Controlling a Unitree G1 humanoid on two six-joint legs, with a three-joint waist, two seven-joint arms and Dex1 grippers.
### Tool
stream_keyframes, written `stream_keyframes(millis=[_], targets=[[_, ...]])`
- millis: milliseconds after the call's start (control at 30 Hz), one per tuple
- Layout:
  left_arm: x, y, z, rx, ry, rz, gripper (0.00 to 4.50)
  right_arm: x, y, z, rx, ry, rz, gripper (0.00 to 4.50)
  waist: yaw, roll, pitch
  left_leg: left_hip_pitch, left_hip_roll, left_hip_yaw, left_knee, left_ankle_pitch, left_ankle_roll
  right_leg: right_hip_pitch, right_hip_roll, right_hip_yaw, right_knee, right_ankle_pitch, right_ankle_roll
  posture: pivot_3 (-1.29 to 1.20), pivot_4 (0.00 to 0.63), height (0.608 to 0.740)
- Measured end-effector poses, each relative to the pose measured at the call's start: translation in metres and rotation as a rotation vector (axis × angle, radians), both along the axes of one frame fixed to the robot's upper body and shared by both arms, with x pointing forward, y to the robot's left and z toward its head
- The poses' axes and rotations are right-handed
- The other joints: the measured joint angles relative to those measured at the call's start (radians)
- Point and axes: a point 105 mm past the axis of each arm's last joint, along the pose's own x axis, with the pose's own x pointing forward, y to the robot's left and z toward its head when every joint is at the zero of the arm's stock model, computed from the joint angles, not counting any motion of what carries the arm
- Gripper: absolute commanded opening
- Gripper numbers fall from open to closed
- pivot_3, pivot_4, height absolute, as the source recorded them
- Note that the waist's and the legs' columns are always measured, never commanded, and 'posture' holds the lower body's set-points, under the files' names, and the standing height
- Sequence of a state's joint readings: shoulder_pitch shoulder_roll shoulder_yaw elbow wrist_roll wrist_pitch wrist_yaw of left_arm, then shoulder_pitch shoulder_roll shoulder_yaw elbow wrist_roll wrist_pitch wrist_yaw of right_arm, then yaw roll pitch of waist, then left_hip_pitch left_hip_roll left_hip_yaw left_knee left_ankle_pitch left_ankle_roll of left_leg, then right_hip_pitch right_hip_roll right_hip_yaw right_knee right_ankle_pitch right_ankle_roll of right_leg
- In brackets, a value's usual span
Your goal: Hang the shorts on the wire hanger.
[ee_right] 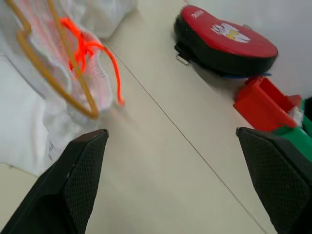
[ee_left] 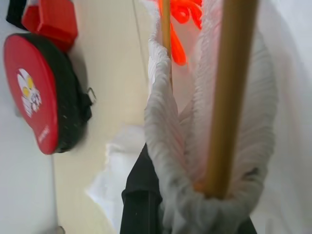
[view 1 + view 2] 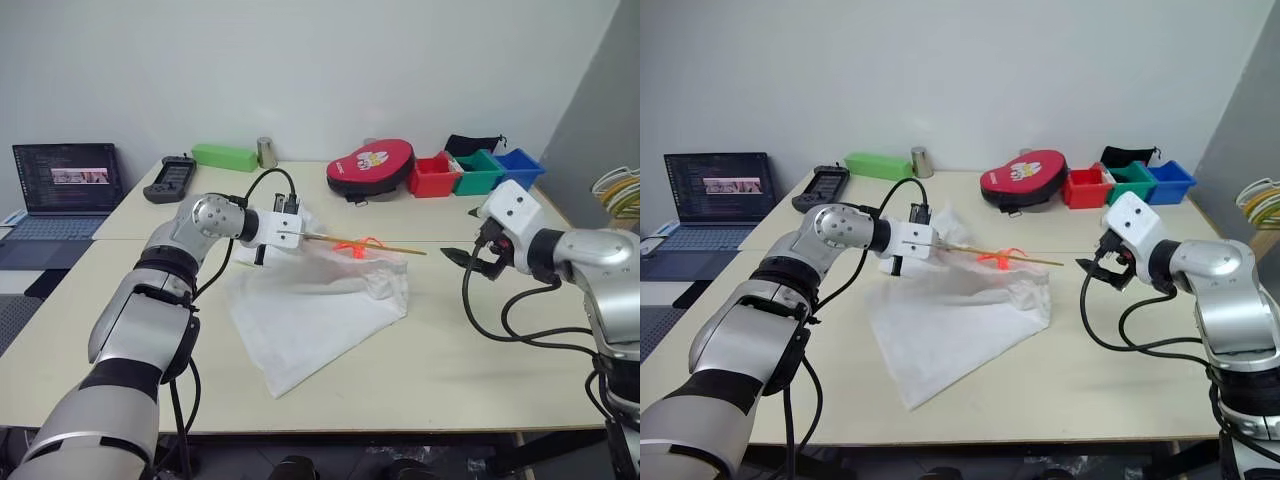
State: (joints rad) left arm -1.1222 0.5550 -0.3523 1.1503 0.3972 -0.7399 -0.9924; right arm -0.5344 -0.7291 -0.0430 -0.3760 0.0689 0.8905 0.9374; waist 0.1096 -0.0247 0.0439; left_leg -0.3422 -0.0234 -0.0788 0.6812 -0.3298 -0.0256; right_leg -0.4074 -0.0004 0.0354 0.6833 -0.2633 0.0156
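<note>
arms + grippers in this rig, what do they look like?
Silver-grey arm shells with black joint bands and white wrist housings. Looping black cables run along both forearms. The left gripper and right gripper each have two black fingers; the right's pads show a fine grid texture.

Both eye views look forward and down from head height over the bench [image 3: 450,350], sharing the red case [image 3: 1024,178] at its far side. The left wrist view sits very close against the shorts [image 2: 170,146]; the right wrist view looks low across the bench toward that case.
</note>
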Motion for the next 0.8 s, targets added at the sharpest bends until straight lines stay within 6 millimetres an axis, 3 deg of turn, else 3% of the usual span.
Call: stream_keyframes(millis=[167,300,467,800], targets=[[-0.003,-0.005,0.002,-0.018,-0.001,-0.020,0.00,-0.010,0.006,-0.013,0.066,0.146,0.051,4.49,0.021,-0.001,-0.001,0.000,-0.001,-0.001,0.000,0.000,0.000,0.000,-0.001,0.001,-0.001,0.000,0.000,0.23,0.000,0.740],[-0.006,0.001,0.002,-0.085,0.055,0.015,0.00,-0.011,-0.005,-0.043,0.087,0.275,0.013,4.49,0.026,-0.003,-0.002,-0.001,-0.001,0.000,0.001,0.000,0.000,0.000,-0.002,0.001,-0.002,0.001,0.001,0.25,0.000,0.740],[-0.015,0.003,0.008,-0.128,0.134,0.002,0.00,0.001,0.000,-0.078,0.212,0.394,-0.057,4.49,0.023,-0.003,-0.002,0.000,0.000,0.000,0.001,0.000,0.000,0.000,-0.001,0.001,0.001,0.001,0.001,0.27,0.000,0.740],[-0.014,0.008,0.011,-0.138,0.141,0.031,0.00,0.003,0.032,-0.086,0.270,0.429,0.013,4.49,0.027,-0.003,-0.002,-0.001,-0.001,-0.001,0.001,0.000,0.000,0.000,-0.001,0.001,-0.001,0.001,0.001,0.27,0.000,0.740]])
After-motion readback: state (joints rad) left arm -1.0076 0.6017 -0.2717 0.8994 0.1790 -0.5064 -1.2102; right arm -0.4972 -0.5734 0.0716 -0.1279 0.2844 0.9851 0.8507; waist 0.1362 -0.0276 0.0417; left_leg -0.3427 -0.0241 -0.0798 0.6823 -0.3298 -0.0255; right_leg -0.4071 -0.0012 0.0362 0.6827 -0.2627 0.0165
